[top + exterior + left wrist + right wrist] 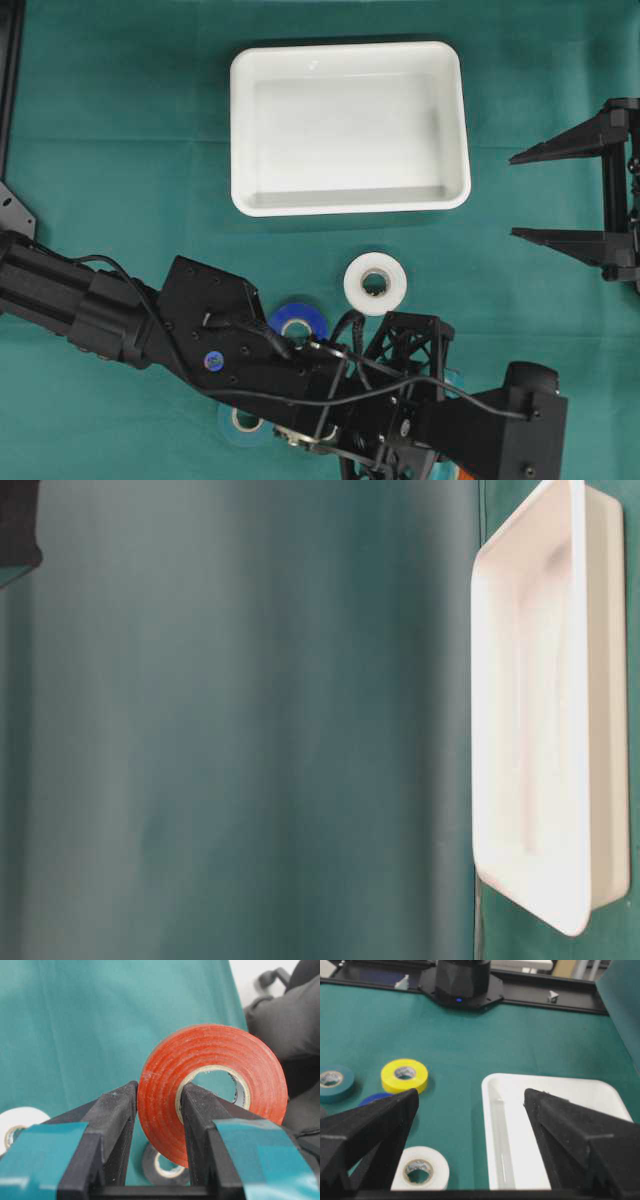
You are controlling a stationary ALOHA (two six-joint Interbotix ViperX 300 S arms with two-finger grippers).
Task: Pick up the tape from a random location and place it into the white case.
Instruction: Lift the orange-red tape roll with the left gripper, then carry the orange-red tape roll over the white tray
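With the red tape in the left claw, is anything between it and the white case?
Nothing visible blocks it. The white tape lies on the cloth between the left claw, shut on the red tape, and the empty white case.

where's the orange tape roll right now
In the left wrist view the orange tape roll is clamped on edge in the left gripper, one finger through its core, above the green cloth, not yet in the white case.
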